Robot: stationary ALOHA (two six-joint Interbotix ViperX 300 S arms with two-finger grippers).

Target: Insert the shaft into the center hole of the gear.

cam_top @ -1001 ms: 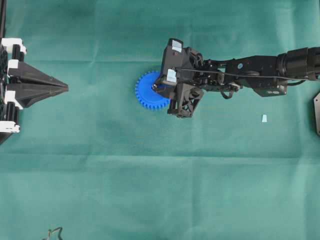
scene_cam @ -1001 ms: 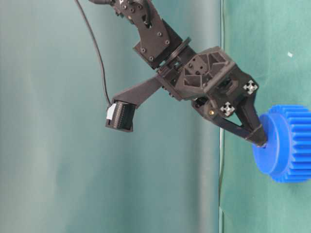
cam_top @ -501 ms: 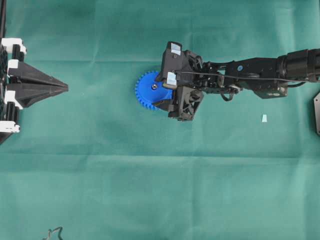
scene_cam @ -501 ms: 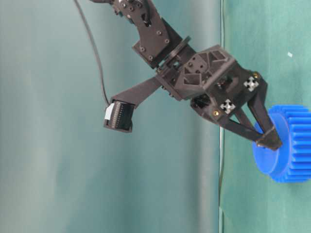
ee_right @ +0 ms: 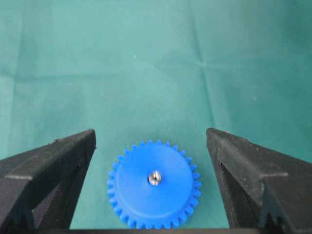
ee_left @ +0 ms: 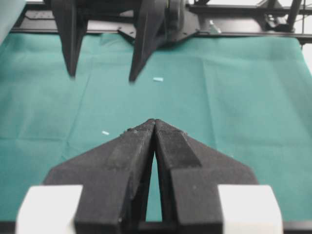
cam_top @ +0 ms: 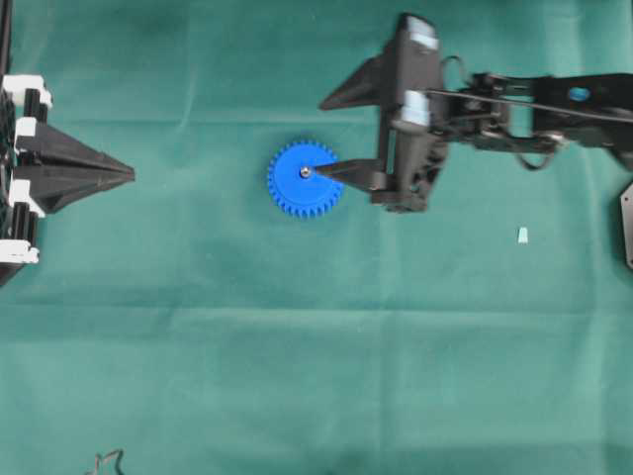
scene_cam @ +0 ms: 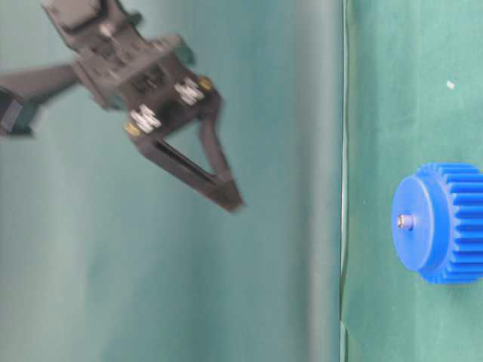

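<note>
The blue gear (cam_top: 304, 179) lies flat on the green cloth. The shaft (cam_top: 306, 171) stands in its center hole, with only its silvery end showing. The table-level view shows the gear (scene_cam: 441, 222) with the shaft (scene_cam: 405, 222) poking a little out of the face. My right gripper (cam_top: 321, 139) is open wide and empty, raised well above the gear (ee_right: 154, 184) and to its right; its wrist view shows the shaft (ee_right: 154, 178) between the spread jaws (ee_right: 150, 132). My left gripper (cam_top: 129, 174) is shut and empty at the far left, seen closed in its wrist view (ee_left: 154, 121).
A small pale-blue wedge (cam_top: 522, 235) lies on the cloth right of the gear, also visible in the left wrist view (ee_left: 158, 79). A dark plate (cam_top: 627, 223) sits at the right edge. A thin cable end (cam_top: 107, 460) lies at the bottom left.
My right gripper opened, let go of the shaft in the gear's hole, and rose up and back to the right. The left arm has not moved.
</note>
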